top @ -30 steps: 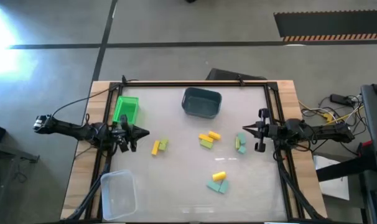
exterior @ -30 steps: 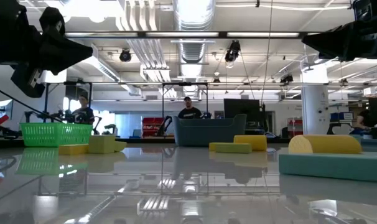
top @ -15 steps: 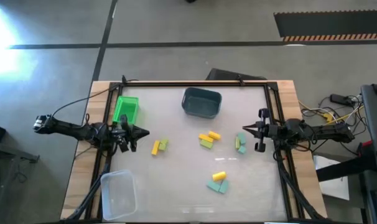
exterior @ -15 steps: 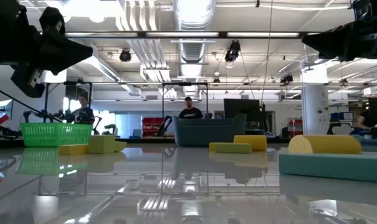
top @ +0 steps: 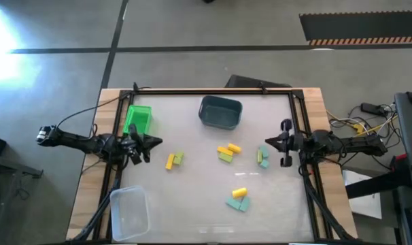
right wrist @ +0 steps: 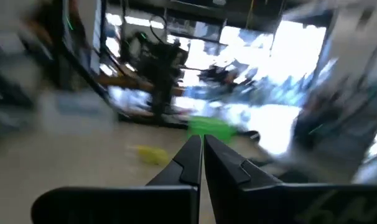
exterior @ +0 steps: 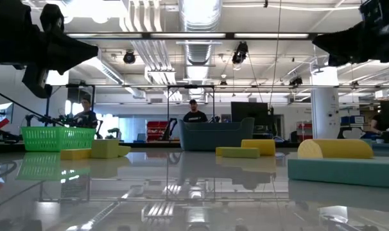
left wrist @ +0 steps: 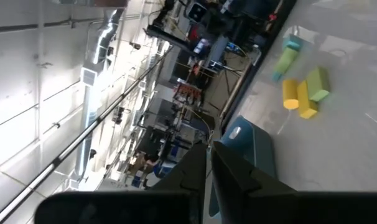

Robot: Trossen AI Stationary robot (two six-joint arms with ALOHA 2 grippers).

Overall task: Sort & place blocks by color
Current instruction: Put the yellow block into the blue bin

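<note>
Small yellow, lime and teal blocks lie flat on the white table in loose groups: a yellow bar (top: 170, 161) beside a lime block (top: 179, 158), a middle group (top: 226, 152), a trio by the right edge (top: 261, 158) and a near group (top: 238, 199). My left gripper (top: 160, 143) hangs shut at the table's left side, pointing level toward the right, above and left of the yellow bar. My right gripper (top: 266, 143) hangs shut at the right side, pointing level toward the left, just above the right trio. Neither holds anything.
A bright green bin (top: 137, 120) stands at the far left, a teal bin (top: 220, 112) at the far middle, and a clear container (top: 129, 213) at the near left. Black rails (top: 213, 90) frame the table. People stand in the room beyond.
Both arms have stayed in place. My right gripper has rolled about the line it points along. My left gripper has turned a little at the wrist. No block has moved.
</note>
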